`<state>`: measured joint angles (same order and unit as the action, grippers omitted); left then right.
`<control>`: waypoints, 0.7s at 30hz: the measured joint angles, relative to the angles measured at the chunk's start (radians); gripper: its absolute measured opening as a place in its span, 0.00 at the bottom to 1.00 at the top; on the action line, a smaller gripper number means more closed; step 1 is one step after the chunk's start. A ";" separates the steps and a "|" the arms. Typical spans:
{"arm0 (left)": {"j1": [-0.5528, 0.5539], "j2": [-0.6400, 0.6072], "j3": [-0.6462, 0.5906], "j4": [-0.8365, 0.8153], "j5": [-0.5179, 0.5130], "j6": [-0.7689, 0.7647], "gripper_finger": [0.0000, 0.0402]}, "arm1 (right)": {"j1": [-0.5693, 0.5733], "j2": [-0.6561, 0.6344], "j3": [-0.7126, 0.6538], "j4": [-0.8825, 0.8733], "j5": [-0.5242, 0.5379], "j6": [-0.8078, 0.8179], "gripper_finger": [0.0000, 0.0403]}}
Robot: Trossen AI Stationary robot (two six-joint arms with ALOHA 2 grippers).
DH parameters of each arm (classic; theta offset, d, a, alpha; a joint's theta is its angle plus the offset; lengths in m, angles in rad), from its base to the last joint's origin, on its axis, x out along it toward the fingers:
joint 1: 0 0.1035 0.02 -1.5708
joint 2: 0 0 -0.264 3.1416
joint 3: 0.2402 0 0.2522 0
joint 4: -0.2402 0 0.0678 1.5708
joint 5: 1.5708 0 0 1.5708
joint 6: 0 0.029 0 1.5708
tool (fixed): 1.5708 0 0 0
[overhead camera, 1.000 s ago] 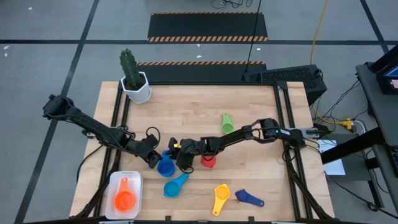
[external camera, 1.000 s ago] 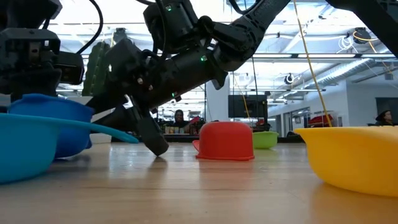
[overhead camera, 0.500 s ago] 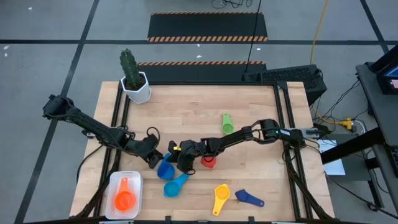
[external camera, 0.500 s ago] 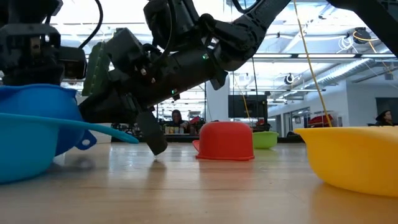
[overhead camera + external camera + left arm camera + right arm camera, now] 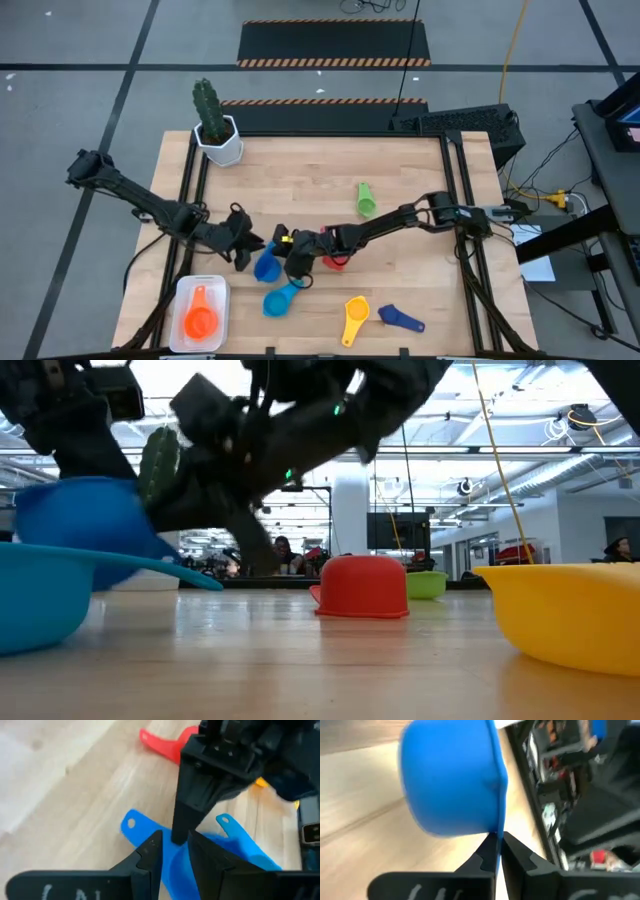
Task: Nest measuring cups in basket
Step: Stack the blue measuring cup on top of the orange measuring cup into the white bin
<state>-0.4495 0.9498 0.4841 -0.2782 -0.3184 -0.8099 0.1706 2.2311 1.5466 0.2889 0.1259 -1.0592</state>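
Two dark robot arms meet over the middle of a wooden table (image 5: 400,160), the right one holding a royal-blue measuring cup (image 5: 266,268) that looks lifted clear of the wood. The right gripper (image 5: 496,851) has its fingers shut on the cup's flat handle, with the bowl bulging out just past the fingertips. The left gripper (image 5: 172,851) has its fingers narrowly parted and empty above the same cup, the other arm's fingertips coming down right between them. The likely trouble is how close the arms are: if the left arm knocks the cup, the cup could twist, slip free of the thin handle grip and drop onto the light blue cup (image 5: 279,298) lying just beneath, or the fingers could knock together. Both arms reach in low and stretched, wrists tipped down toward the table. The white basket (image 5: 217,288) sits well apart from both sets of fingers, with the orange cup (image 5: 200,321) inside.
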 joint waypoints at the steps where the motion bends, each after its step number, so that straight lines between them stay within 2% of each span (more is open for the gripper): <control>1: -0.007 -0.003 0.003 -0.003 -0.016 0.025 0.23 | 0.003 -0.011 -0.001 -0.022 0.007 0.021 0.00; 7: -0.032 -0.004 0.005 -0.010 -0.084 0.111 0.23 | 0.002 -0.051 -0.001 -0.070 0.014 0.093 0.00; 11: -0.054 -0.006 0.005 -0.001 -0.122 0.149 0.23 | 0.015 -0.053 -0.001 -0.080 0.063 0.098 0.00; 17: -0.102 -0.058 0.022 -0.010 -0.230 0.212 0.23 | 0.030 -0.124 -0.006 -0.165 0.057 0.167 0.00; 21: -0.116 -0.094 0.026 -0.010 -0.317 0.247 0.23 | 0.028 -0.201 -0.097 -0.129 0.077 0.203 0.00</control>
<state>-0.5652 0.8561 0.5098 -0.2885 -0.6351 -0.5625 0.1982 2.0305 1.4495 0.1597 0.2028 -0.8559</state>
